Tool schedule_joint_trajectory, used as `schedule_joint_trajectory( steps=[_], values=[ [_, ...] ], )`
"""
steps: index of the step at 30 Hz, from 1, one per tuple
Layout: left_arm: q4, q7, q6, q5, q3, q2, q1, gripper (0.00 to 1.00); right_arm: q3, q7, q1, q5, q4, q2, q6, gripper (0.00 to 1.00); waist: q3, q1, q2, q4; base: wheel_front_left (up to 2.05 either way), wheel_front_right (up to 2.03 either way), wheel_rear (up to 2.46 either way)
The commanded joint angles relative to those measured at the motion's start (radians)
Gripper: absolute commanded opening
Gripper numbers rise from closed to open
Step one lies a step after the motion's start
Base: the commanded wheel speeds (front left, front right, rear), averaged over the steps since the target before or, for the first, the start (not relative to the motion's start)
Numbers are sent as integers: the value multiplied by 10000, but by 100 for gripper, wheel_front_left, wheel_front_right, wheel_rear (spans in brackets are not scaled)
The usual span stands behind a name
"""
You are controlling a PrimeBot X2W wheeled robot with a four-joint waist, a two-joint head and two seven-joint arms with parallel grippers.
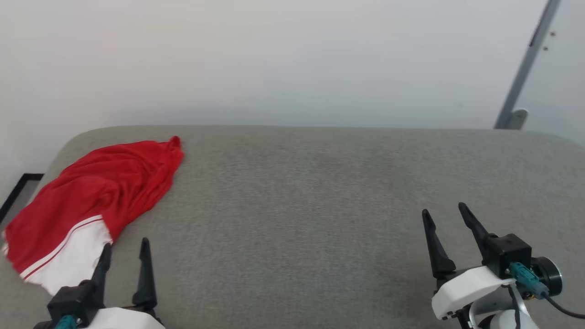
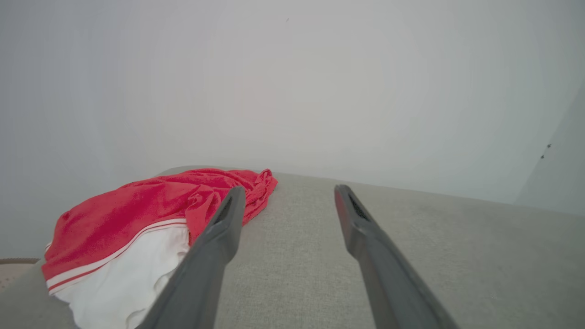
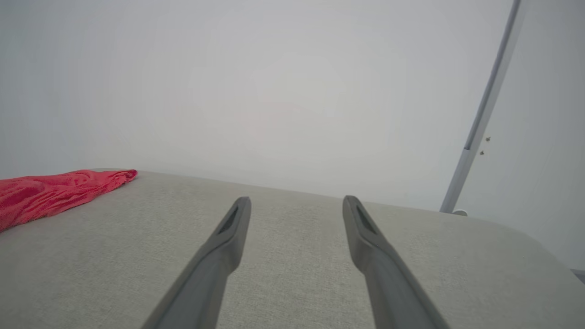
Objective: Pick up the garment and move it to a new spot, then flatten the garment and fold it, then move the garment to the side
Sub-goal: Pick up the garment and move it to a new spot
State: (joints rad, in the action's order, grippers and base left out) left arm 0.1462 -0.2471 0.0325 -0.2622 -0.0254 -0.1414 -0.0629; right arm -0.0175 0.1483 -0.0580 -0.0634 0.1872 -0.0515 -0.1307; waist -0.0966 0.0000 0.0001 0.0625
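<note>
The garment point(image 1: 100, 196) lies crumpled at the far left of the grey padded surface point(image 1: 320, 205), red with one white sleeve toward the front; it hangs slightly over the left edge. In the left wrist view the garment point(image 2: 137, 214) sits just left of my fingers. My left gripper point(image 1: 126, 246) is open, right beside the white sleeve, holding nothing. Low on the right, well away from the cloth, my right gripper point(image 1: 444, 211) is open and empty. The right wrist view catches the garment point(image 3: 50, 192) at its far left edge.
A pale wall rises behind the surface. A slanted grey metal pole point(image 1: 525, 68) stands at the back right. The surface's corners are rounded, and a dark-framed patch of floor point(image 1: 18, 192) shows past its left edge.
</note>
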Motion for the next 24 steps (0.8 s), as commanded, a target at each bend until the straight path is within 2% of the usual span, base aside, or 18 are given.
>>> schedule_joint_trajectory(
  steps=[1, 11, 19, 24],
  values=[
    [39, 73, -72, -113, -67, -96, 117, 100, -47, -12, 37, -72, -45, 12, -1, 100, -89, 0, -1, 303, 0, 0, 0],
    [-260, 534, -696, -174, -526, -279, -125, 100, -556, -131, -151, -384, 192, 9, -1, 100, -397, 0, -1, 2031, 0, 0, 0],
    [-676, 892, -945, -264, -755, -471, -348, 100, -987, -103, -406, -629, 435, 12, -1, 100, -455, 0, -1, 3424, 0, 0, 0],
    [-892, 834, -1114, -411, -927, -411, -438, 100, -1477, -142, -916, -707, 584, 3, -1, 100, -138, 0, -1, 3808, 0, 0, 0]
  ],
)
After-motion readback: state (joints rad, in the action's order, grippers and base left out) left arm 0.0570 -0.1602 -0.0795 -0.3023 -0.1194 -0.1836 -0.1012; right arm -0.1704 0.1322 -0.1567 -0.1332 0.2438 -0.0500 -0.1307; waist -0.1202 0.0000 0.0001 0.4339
